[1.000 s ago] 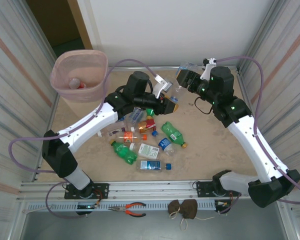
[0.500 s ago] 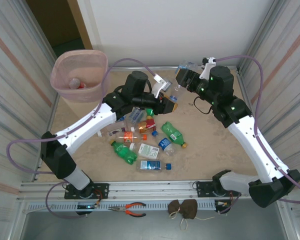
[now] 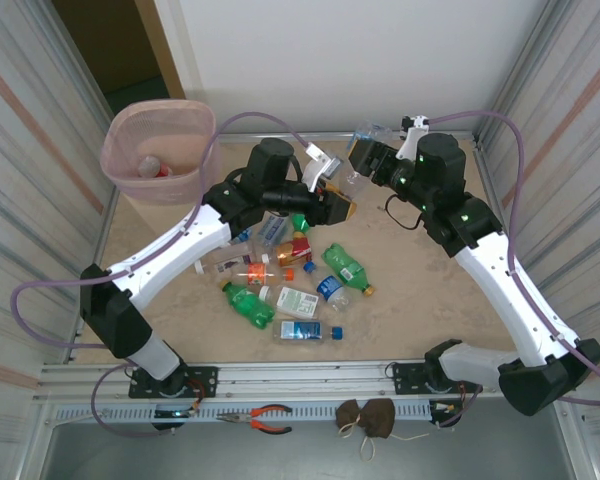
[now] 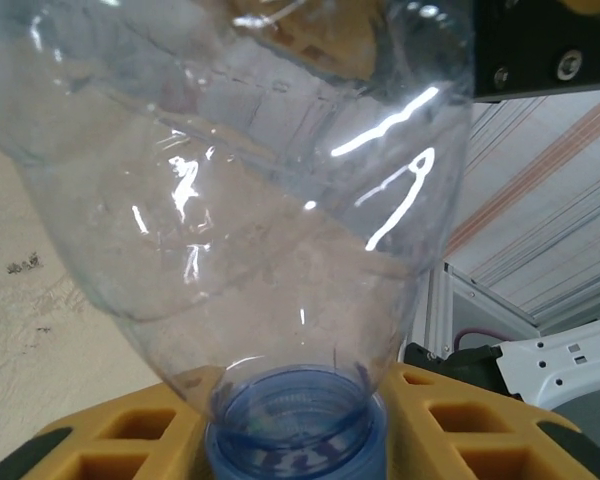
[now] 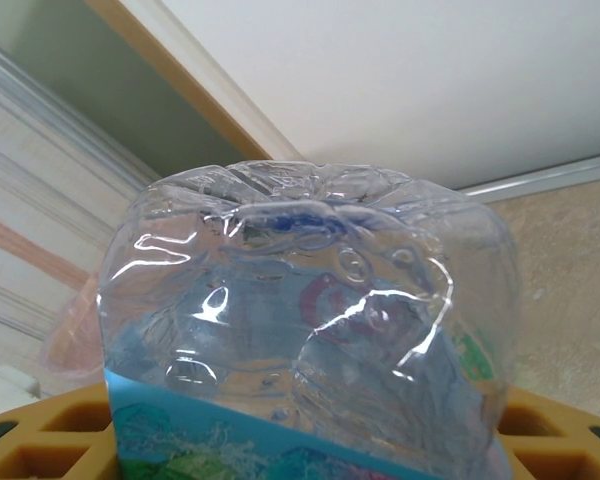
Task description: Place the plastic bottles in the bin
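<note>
My left end effector (image 3: 337,206) is nearly closed and pinches a clear bottle (image 4: 270,200) by its neck. In my left wrist view its blue cap (image 4: 295,425) sits wedged between my yellow fingers (image 4: 110,445), touching both, and the labelled body rises away from the camera, leaning toward 11 o'clock. Seen from above, this end effector hangs over the counter (image 3: 420,290), a little past its middle toward 12 o'clock.

My right end effector (image 3: 363,152) sits at about 1 o'clock from the left one, near it but apart, raised close to the back wall. It is partly open and clamped around the same bottle (image 5: 310,320), a clear one with a blue-green label. The label end lies between my right fingers (image 5: 65,430), and the dimpled base faces the camera.

The bin (image 3: 166,188) stands at 10 o'clock of the counter, well apart from both end effectors, with one binned bottle (image 3: 152,165) lying at its bottom. The loose bottles (image 3: 290,275) lie clustered near the counter's middle, at about 7 o'clock from my left end effector. A green bottle (image 3: 248,303) lies at the cluster's 7 o'clock edge and a second green bottle (image 3: 343,266) at its 3 o'clock edge.
</note>
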Robot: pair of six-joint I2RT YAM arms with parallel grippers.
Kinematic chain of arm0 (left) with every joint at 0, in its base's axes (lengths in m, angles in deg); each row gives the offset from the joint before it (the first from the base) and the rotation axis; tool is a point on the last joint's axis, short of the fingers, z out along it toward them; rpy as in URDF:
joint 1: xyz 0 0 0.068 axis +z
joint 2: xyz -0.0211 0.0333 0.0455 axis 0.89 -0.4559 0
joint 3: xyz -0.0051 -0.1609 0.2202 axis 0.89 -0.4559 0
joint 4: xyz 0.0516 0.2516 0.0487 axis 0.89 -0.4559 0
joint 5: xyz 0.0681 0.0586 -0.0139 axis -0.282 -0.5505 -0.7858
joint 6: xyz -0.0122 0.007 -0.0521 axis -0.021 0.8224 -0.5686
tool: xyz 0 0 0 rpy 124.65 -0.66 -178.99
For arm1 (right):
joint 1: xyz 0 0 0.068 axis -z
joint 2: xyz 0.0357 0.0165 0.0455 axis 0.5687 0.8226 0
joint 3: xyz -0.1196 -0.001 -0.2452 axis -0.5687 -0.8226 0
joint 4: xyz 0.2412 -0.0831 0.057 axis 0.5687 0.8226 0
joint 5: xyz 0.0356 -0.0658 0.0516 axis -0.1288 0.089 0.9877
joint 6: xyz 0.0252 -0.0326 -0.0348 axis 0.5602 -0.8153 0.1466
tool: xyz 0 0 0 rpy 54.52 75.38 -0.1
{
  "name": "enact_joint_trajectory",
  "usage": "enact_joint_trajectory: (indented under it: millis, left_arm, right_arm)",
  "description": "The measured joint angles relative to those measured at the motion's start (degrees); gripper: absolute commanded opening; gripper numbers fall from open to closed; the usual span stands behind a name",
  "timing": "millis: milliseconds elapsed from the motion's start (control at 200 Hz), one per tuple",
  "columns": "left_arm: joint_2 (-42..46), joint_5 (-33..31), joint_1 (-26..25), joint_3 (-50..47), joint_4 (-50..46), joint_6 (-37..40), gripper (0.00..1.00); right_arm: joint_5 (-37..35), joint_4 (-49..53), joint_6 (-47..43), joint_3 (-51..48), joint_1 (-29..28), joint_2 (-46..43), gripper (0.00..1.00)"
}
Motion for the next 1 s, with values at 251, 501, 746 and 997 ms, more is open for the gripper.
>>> enact_joint_trajectory:
  millis: [251, 501, 746, 997]
  left_arm:
    - [0.0, -0.02, 0.24, 0.04, -0.04, 0.02, 0.24]
    - [2.19, -1.49, 3.17, -0.74, -2.01, 0.2, 0.25]
    - [9.27, -4.81, 13.09, -0.85, -7.54, 1.29, 0.25]
    - [12.22, -9.2, 28.57, 4.22, -18.53, 1.97, 0.26]
  right_arm:
    - [-0.24, 0.28, -0.09, 0.09, 0.0, -0.17, 0.72]
    - [-3.45, 3.04, -1.88, 1.01, -0.33, -2.73, 0.83]
    - [-8.9, 6.1, -4.61, 2.34, -0.28, -7.1, 0.84]
    - [-10.64, 8.41, -5.88, 2.34, 0.66, -7.91, 0.84]
